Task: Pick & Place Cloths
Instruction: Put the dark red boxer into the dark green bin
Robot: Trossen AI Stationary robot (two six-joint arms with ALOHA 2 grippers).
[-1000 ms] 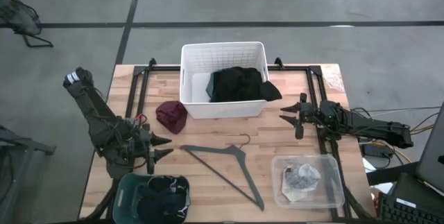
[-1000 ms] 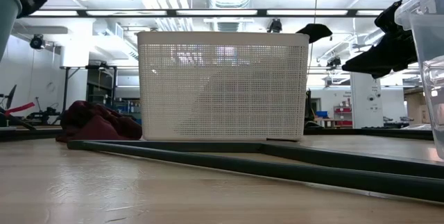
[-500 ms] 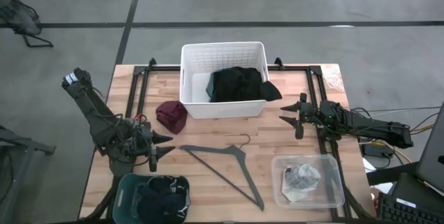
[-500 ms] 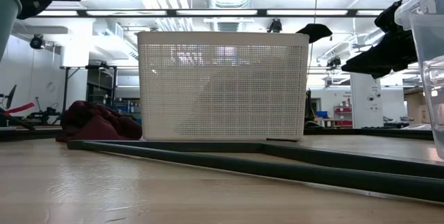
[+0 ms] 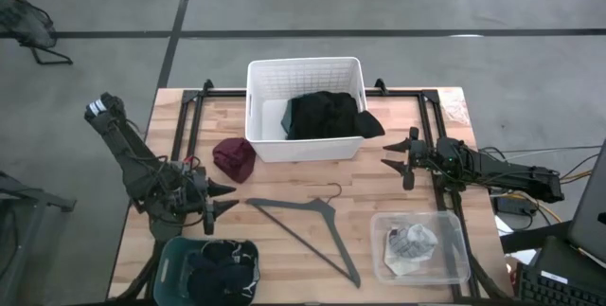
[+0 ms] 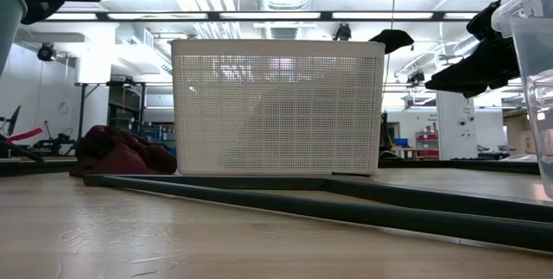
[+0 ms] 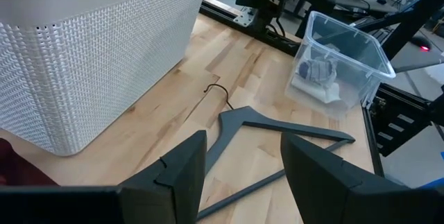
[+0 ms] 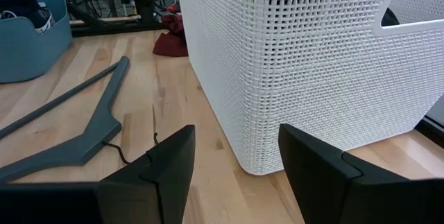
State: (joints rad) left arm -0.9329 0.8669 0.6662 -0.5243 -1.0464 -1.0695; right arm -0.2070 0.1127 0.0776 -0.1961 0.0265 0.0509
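A maroon cloth (image 5: 234,159) lies bunched on the table left of the white basket (image 5: 270,145); it also shows in the low view (image 6: 121,153). A black cloth (image 5: 327,115) lies in the basket, one corner hanging over its right rim. A dark navy cloth with white print (image 5: 220,270) fills a teal bin (image 5: 170,254) at the near left. White and pale pieces (image 5: 410,244) lie in a clear box. My left gripper (image 5: 220,199) is open and empty, above the table near the teal bin. My right gripper (image 5: 398,161) is open and empty, right of the basket.
A thin grey clothes hanger (image 5: 308,225) lies on the table between the grippers, its hook toward the basket. The clear plastic box (image 5: 454,221) stands at the near right. Black rails (image 5: 185,121) run along the table's left and right sides.
My left gripper has risen a little and drawn slightly toward the table's far edge, away from the teal bin. It has stayed open.
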